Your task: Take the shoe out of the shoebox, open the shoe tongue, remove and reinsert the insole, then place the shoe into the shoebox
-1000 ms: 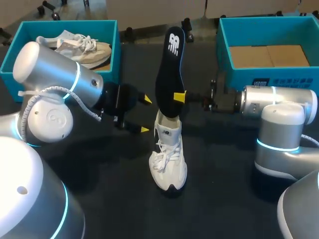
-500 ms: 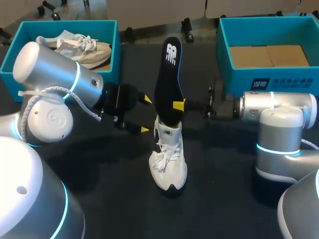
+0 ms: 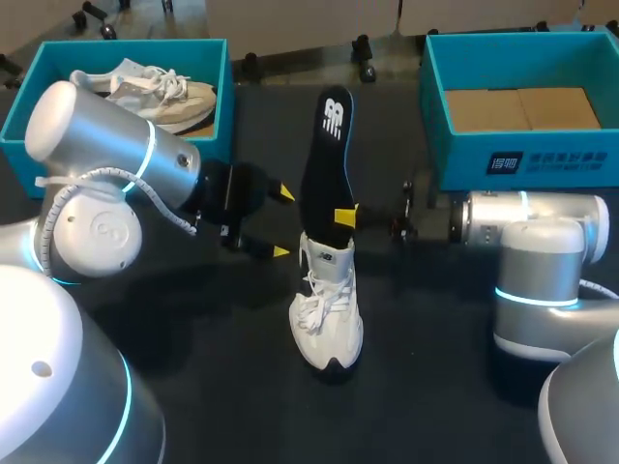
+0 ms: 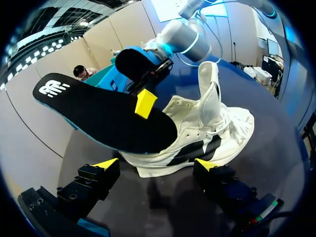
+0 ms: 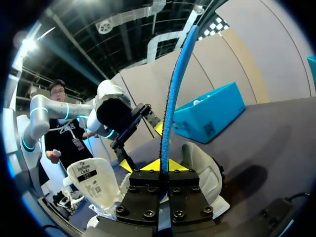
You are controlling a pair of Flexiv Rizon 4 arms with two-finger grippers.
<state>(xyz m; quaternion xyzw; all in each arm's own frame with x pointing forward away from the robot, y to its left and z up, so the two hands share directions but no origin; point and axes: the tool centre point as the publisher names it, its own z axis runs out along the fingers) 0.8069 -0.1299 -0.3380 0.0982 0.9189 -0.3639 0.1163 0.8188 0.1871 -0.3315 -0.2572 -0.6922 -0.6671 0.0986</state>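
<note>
While the white shoe [image 3: 327, 314] rests mid-way across the table [image 3: 435, 387], the right arm's fingers [image 3: 345, 215] pinch the black insole [image 3: 325, 159] upright over its heel, likely for reinsertion; the left arm's fingers [image 3: 284, 192] sit spread beside it.

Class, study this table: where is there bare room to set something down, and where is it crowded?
Free: dark tabletop beyond the toe of the white lace-up sneaker, between the arms; the right teal shoebox, bare inside. Crowded: the middle, where the open left end effector and the right end effector, gripping the black foam insole, flank the sneaker.
</note>
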